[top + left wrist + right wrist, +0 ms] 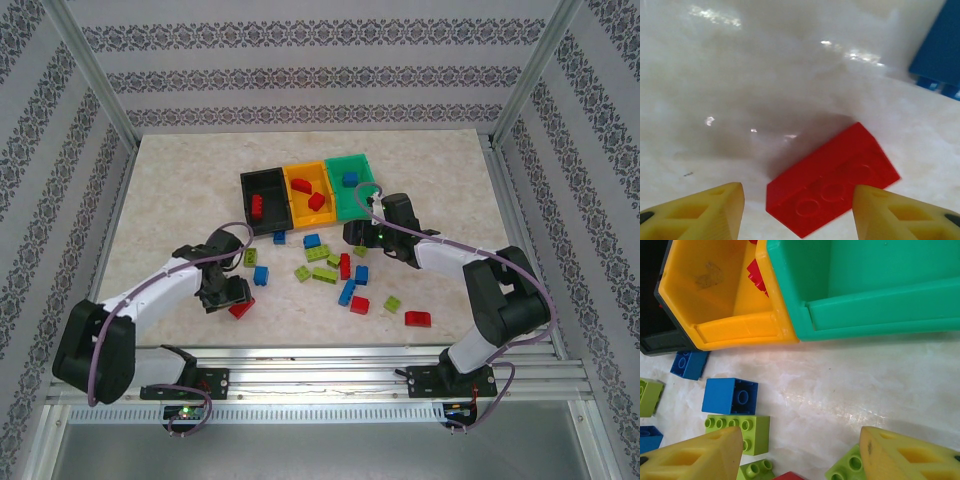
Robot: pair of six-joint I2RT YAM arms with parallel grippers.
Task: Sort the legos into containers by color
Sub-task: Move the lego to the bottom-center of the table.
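Left gripper (799, 196) released, jaws spread, red lego (835, 177) lying between them on tabletop (765, 75). Right gripper (801, 439) likewise spread, grasping nothing, near green container (865, 310).

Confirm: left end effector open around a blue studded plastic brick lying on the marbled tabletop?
Wrong colour. The studded plastic brick inside the open left end effector is red, not blue. The left wrist view shows it lying on the marbled tabletop.
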